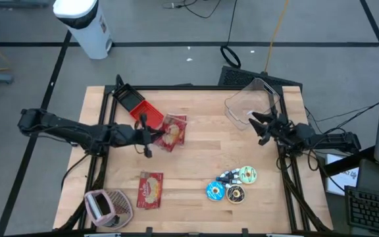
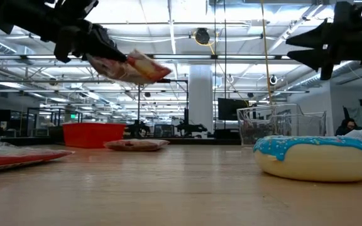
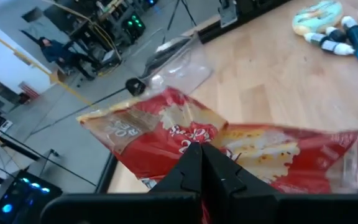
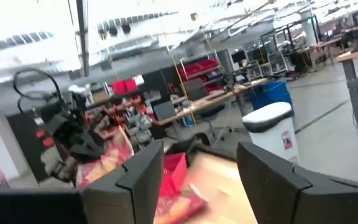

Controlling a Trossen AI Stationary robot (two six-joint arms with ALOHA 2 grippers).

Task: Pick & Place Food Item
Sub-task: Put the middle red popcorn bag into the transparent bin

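Observation:
A red snack bag (image 1: pixel 170 135) hangs in the air over the table's middle left, with my left gripper (image 1: pixel 149 135) shut on it. The low view shows this bag (image 2: pixel 131 68) high above the wood. Under it a second bag (image 2: pixel 136 144) lies flat on the table. A third red bag (image 1: pixel 151 189) lies flat near the front edge. My right gripper (image 1: pixel 262 125) stands open in the air at the table's right, beside a clear container (image 1: pixel 255 104), with nothing between its fingers. My left gripper pinches the red bag between its two shut fingers at the bag's near edge (image 3: pixel 194 142). The fingers come almost level from the table's left. The bag is lifted clear and sticks out past the fingertips toward the right, drooping slightly (image 2: pixel 149 70).
A red tray (image 1: pixel 130 102) stands at the far left. A pink and white basket (image 1: pixel 107 205) sits at the front left corner. Toy donuts and small bottles (image 1: pixel 232 186) lie at the front right. A white bin (image 1: pixel 87 23) stands on the floor beyond the table.

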